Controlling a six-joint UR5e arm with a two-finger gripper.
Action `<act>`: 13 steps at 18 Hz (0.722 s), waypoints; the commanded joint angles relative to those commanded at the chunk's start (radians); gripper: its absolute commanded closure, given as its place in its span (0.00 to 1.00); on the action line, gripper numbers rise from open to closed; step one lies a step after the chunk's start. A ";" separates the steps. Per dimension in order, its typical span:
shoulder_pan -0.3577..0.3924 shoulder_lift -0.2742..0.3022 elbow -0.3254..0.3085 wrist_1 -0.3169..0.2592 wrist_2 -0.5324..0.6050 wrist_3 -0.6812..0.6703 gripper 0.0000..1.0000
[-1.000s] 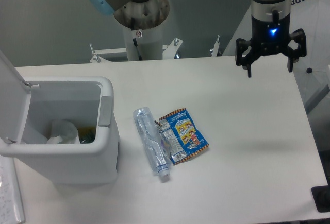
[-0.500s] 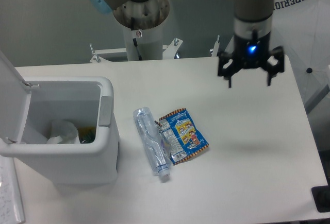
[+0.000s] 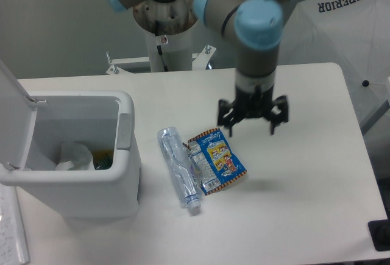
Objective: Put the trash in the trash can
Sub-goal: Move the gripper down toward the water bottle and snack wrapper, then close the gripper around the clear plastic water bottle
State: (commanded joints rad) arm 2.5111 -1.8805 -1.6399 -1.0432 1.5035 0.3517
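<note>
A clear plastic water bottle (image 3: 179, 167) with a white cap lies flat in the middle of the table, cap toward the front. Right beside it, touching its right side, lies a blue foil snack packet (image 3: 217, 159) with yellow-red print. The white trash can (image 3: 125, 149) stands at the left with its lid (image 3: 13, 97) swung up; some waste shows inside. My gripper (image 3: 251, 123) hangs open and empty above the table, up and right of the packet, fingers spread wide and pointing down.
The arm's base column (image 3: 166, 33) rises at the back centre. A white sheet printed SUPERIOR (image 3: 347, 3) stands beyond the table's far right corner. Paper (image 3: 12, 234) lies at the front left, and a dark object (image 3: 380, 234) sits at the front right corner.
The gripper has swept from the back right of the table leftward and toward the front, arriving well above the packet. It stayed open. Bottle, packet and can have not moved.
</note>
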 joint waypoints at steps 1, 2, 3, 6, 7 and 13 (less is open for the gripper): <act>-0.002 -0.014 0.014 0.003 -0.024 -0.032 0.00; -0.005 -0.028 0.023 0.003 -0.052 -0.066 0.00; -0.008 -0.040 0.026 0.009 -0.086 -0.100 0.00; -0.024 -0.080 0.025 0.047 -0.114 -0.134 0.00; -0.031 -0.088 0.022 0.052 -0.114 -0.134 0.00; -0.057 -0.123 0.003 0.054 -0.114 -0.135 0.00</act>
State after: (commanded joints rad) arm 2.4544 -2.0032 -1.6367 -0.9894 1.3898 0.2163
